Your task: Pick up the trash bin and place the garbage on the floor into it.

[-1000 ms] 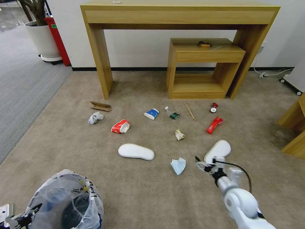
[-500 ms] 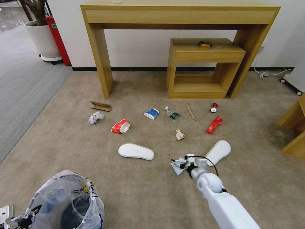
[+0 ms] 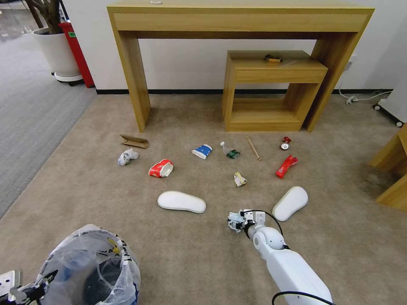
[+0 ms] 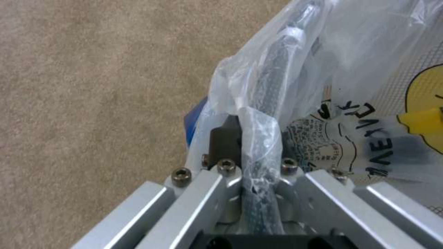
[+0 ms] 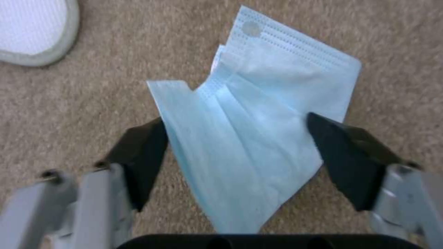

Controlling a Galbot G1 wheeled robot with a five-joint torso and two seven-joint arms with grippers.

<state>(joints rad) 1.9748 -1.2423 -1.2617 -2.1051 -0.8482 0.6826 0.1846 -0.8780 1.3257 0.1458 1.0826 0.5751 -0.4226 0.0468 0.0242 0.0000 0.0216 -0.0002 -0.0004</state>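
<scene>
Fingers [image 5: 143,162] of the right gripper [image 5: 237,155] spread wide around the mask [image 5: 258,138], left gripper [image 4: 251,180] clamps the trash bin [image 3: 91,271], everything still on the floor [image 3: 190,262].

Two nested wooden tables [image 3: 237,25] stand against a white wall [image 3: 186,63].

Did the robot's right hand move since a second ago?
Yes. The right gripper swung toward the robot's left, away from the right-hand white insole, and now straddles the blue mask, fingers open on either side.
</scene>
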